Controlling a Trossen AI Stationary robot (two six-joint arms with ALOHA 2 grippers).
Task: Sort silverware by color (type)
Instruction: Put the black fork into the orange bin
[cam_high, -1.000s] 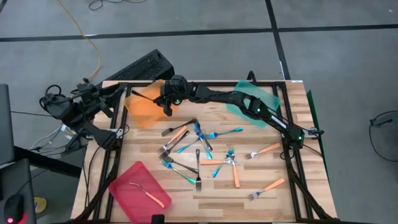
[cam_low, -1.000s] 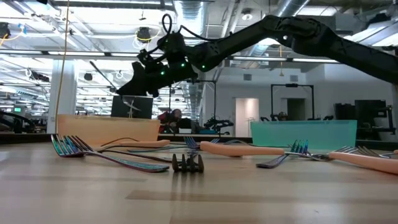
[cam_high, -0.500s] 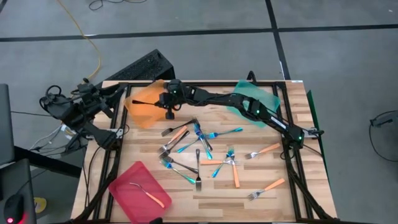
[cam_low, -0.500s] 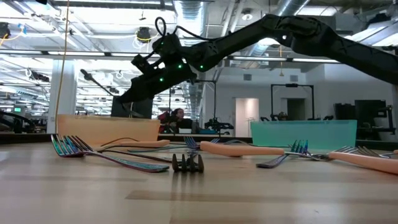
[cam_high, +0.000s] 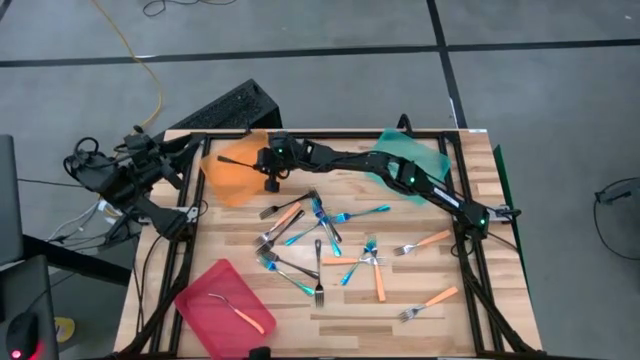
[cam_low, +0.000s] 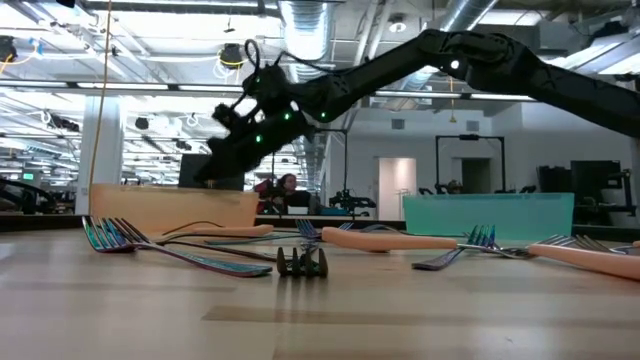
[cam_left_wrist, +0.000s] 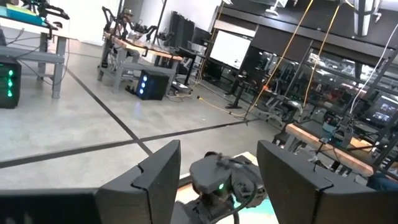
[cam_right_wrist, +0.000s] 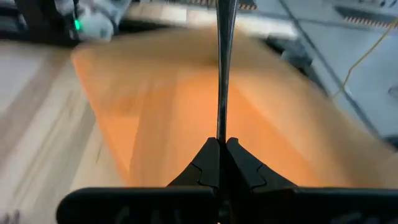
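At upper centre of the overhead view, the right gripper (cam_high: 262, 160) pinches a dark fork (cam_high: 236, 158) by its handle above the orange tray (cam_high: 222, 180), apparently poised to deposit it; the left gripper (cam_left_wrist: 217, 180), half open, waits at the table's upper-left edge.

The wooden counter (cam_high: 340, 310) is seen from overhead and at surface level; the translucent orange tray (cam_right_wrist: 186, 118) is viewed close.

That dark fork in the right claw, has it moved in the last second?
Yes. The dark fork, shut in the right gripper, has swung flatter and farther over the orange tray.
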